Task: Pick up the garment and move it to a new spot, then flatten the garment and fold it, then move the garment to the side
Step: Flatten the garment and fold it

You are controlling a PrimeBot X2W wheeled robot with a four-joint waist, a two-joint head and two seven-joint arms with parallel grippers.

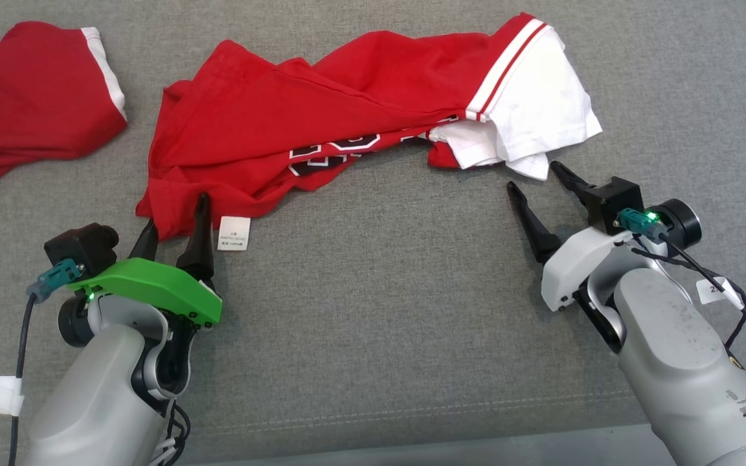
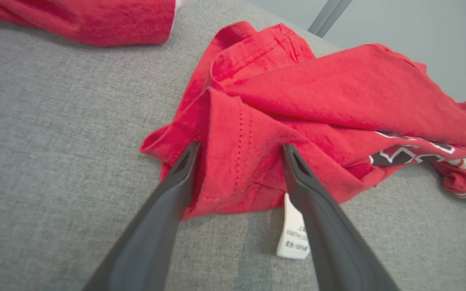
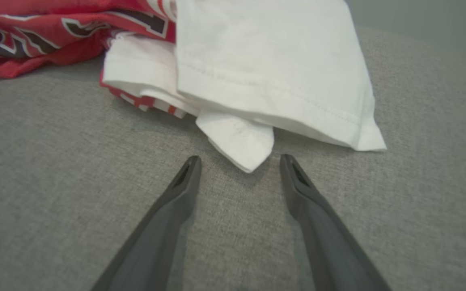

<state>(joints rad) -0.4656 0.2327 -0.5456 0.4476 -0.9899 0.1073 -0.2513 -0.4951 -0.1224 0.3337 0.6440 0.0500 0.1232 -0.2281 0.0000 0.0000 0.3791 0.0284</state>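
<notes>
1. Worktop (image 1: 373,310): grey woven fabric surface. It carries all items and is cut off at the top and sides of the head view.

2. Garment (image 1: 321,110): red shirt with white sleeves (image 1: 541,97), lying crumpled across the upper middle of the worktop. The red body is towards the left and the sleeves towards the right. Red stripes trim the sleeve seam. The black-and-white print (image 1: 334,152) is mostly folded under and cannot be read.

3. Second red garment (image 1: 30,103): lies at the far left, apart from the first. It is cut off by the frame.

4. Left tool (image 1: 177,210): released, fingers spread. The fingers straddle the near-left hem corner of the garment. Contact with the cloth cannot be confirmed.

5. Right tool (image 1: 532,175): released, fingers spread. In the right wrist view the lowest white sleeve corner reaches between the fingertips.

6. Care label (image 1: 234,233): white, lying on the worktop beside the left tool. Its text is too small to read.
</notes>
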